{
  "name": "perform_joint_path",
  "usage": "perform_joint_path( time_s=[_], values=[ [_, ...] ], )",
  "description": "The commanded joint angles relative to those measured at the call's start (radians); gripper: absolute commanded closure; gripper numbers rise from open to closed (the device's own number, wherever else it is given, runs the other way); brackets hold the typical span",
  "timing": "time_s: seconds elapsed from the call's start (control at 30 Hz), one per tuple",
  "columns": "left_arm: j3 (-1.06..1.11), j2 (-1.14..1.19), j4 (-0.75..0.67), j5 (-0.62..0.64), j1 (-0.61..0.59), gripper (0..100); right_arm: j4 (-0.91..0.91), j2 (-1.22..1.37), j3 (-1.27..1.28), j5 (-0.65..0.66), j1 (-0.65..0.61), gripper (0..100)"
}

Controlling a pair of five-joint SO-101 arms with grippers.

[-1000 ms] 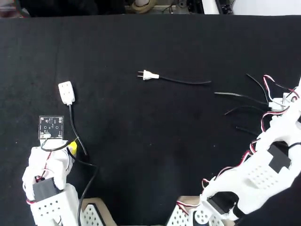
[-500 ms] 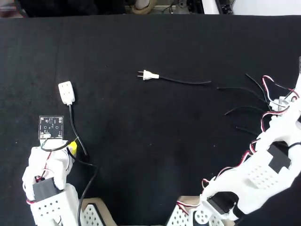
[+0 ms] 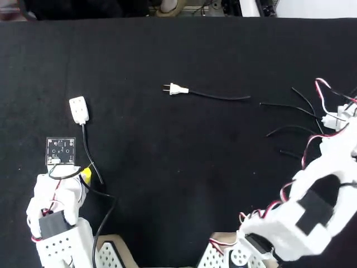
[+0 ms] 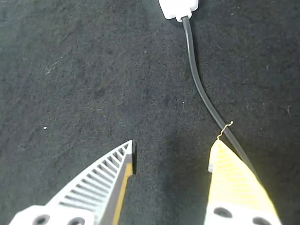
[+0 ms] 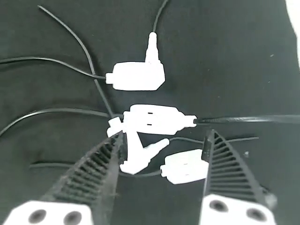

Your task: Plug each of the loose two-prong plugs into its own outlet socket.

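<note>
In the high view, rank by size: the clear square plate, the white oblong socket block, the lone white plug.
1. clear square plate
2. white oblong socket block
3. lone white two-prong plug, smallest

The left arm point(image 3: 62, 244), at seven o'clock in the high view, is white printed plastic with a grid of small round holes in its lower shell. A square black motor block point(image 3: 53, 223) sits in it, and thin red and white wires point(image 3: 56, 190) loop along it. The left gripper point(image 4: 174, 145) pairs a white lattice-ribbed finger point(image 4: 93, 187) with a yellow finger point(image 4: 234, 183) marked by fine layer lines. The right arm point(image 3: 276, 234), at four o'clock, is also white, with a black rectangular block point(image 3: 315, 215) and red, white and black leads point(image 3: 268, 209). The right gripper point(image 5: 164, 135) has two black ribbed fingers point(image 5: 89, 183) on white bases point(image 5: 51, 213) with round screw holes.
</note>
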Motion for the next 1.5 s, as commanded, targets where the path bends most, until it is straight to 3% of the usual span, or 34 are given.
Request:
perform_joint_path(
  time_s=[0.0, 0.33, 0.57, 0.7, 0.87, 1.03, 1.2, 1.33, 1.47],
  values=[
    [-0.004, -0.009, -0.008, -0.011, 0.001, 74, 0.075, -0.142, -0.039, 0.003, -0.046, 74.5],
    [-0.002, -0.009, -0.008, -0.011, 0.001, 74, 0.233, -0.367, -0.039, -0.012, -0.14, 74.7],
    [-0.002, -0.009, -0.008, -0.011, 0.001, 74, 0.301, -0.423, -0.039, -0.233, -0.245, 74.7],
    [-0.002, -0.009, -0.008, -0.011, 0.001, 74, 0.336, -0.421, -0.036, -0.333, -0.353, 74.7],
    [-0.002, -0.009, -0.008, -0.011, -0.001, 74, 0.373, -0.421, 0.035, -0.397, -0.585, 74.7],
    [-0.002, -0.009, -0.008, -0.011, -0.002, 74, 0.206, -0.421, 0.199, -0.592, -0.821, 74.7],
    [-0.002, -0.009, -0.008, -0.011, -0.007, 74, -0.203, -0.421, 0.476, -0.947, -1.01, 74.5],
    [-0.002, -0.009, -0.008, -0.011, -0.008, 74, -0.586, -0.392, 0.693, -1.172, -1.085, 74.7],
    [-0.002, -0.009, -0.008, -0.011, -0.008, 74, -0.675, -0.274, 0.696, -1.386, -1.086, 74.7]
  ],
)
